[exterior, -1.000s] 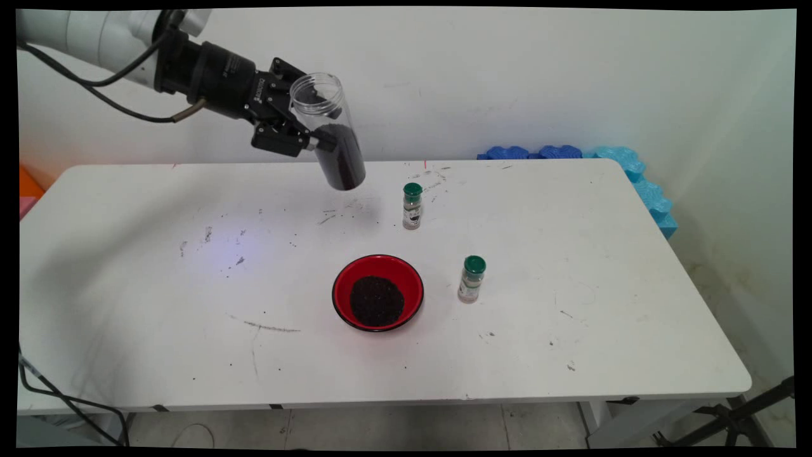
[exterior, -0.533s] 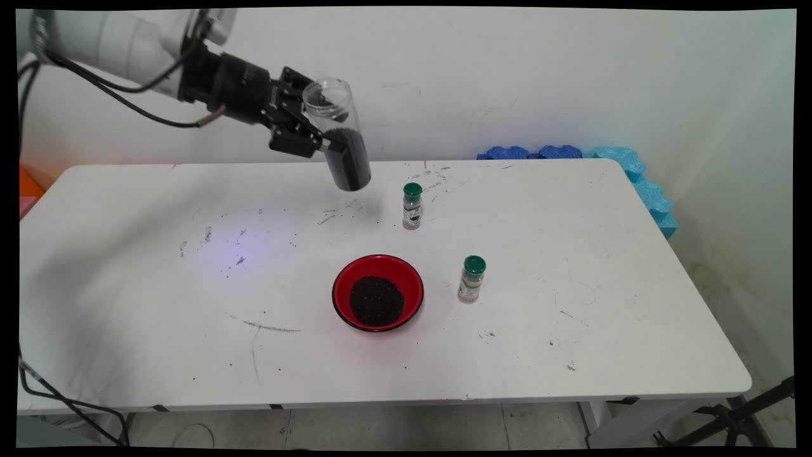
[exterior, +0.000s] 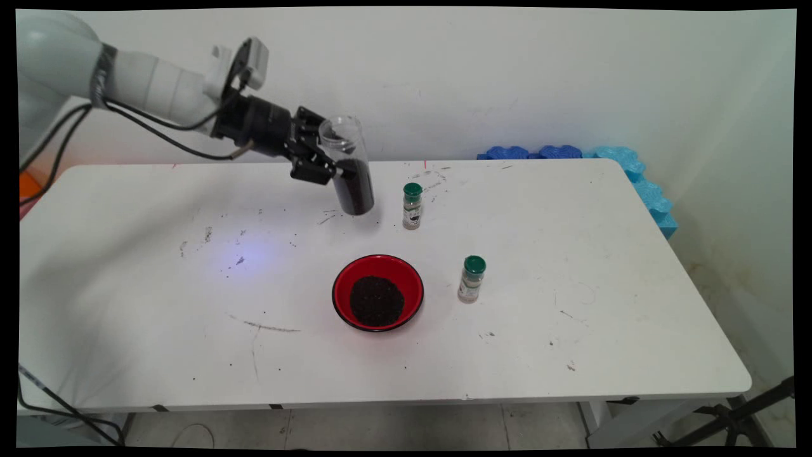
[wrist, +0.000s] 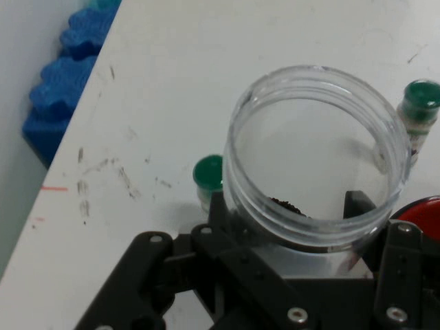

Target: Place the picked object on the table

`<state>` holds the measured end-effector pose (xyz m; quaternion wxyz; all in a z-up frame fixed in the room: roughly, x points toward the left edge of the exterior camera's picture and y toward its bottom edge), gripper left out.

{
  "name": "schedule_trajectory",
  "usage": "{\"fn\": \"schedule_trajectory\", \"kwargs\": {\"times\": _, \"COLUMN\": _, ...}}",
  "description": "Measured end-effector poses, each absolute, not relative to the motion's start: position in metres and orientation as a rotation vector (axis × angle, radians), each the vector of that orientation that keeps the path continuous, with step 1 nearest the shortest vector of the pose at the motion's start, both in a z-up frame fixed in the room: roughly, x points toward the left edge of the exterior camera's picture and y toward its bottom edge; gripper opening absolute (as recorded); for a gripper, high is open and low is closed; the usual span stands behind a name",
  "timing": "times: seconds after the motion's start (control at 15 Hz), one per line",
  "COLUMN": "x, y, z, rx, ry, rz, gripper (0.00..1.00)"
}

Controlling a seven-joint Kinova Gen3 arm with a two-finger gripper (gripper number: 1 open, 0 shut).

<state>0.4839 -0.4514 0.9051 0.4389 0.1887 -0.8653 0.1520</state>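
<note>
Between the claw's [exterior: 325, 170] fingers sits a clear jar [exterior: 348, 166] of dark grains, pinched tight at mid-height; its base hides behind the linkage in the hand view.

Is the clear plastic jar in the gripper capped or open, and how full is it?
Open: the clear plastic jar shows a bare rim with no lid. Dark granules fill roughly its lower half.

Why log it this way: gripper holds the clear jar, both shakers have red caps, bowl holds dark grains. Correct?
Not quite: the caps are green, not red. The main view shows both shakers with green caps; red is the bowl. The rest stands: the gripper is shut on the clear jar, and the bowl holds dark grains.
</note>
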Motion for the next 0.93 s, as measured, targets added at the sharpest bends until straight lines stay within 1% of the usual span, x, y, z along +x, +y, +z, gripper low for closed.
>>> {"fn": "schedule_trajectory", "kwargs": {"times": 0.4, "x": 0.485, "y": -0.46, "z": 0.86, "rx": 0.546, "ry": -2.151, "rz": 0.329, "gripper": 0.0}}
{"fn": "schedule_trajectory", "kwargs": {"times": 0.93, "x": 0.485, "y": -0.466, "z": 0.829, "rx": 0.608, "ry": -2.142, "rz": 0.28, "gripper": 0.0}}
